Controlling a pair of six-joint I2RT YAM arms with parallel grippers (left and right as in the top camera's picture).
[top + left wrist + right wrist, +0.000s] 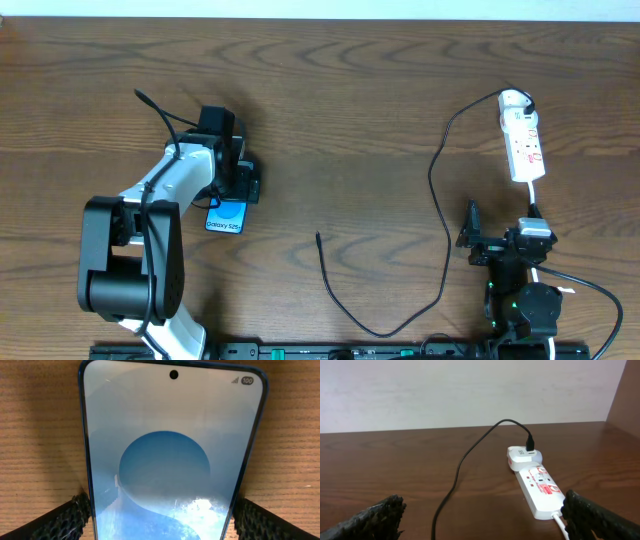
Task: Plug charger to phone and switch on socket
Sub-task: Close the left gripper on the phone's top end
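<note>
Phone point(170, 435) loose between both pads point(70, 517) of left gripper point(159, 517); right gripper point(482, 515) wide apart, empty, socket point(539, 487) ahead.

Narrow white power strip point(523, 145): lying flat, red-marked switches. Thin black charger cable point(432, 180): plugged at strip's far end, tip free. Blue-screen smartphone point(226, 216): face-up, well left of strip.

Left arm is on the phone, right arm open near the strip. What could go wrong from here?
1. The left gripper is open around the blue-screened smartphone, not gripping it; it may pivot under insertion force.
2. The thin black charger cable loops between its loose tip and the open right gripper; reaching across may snag it and drag the narrow white power strip.
</note>
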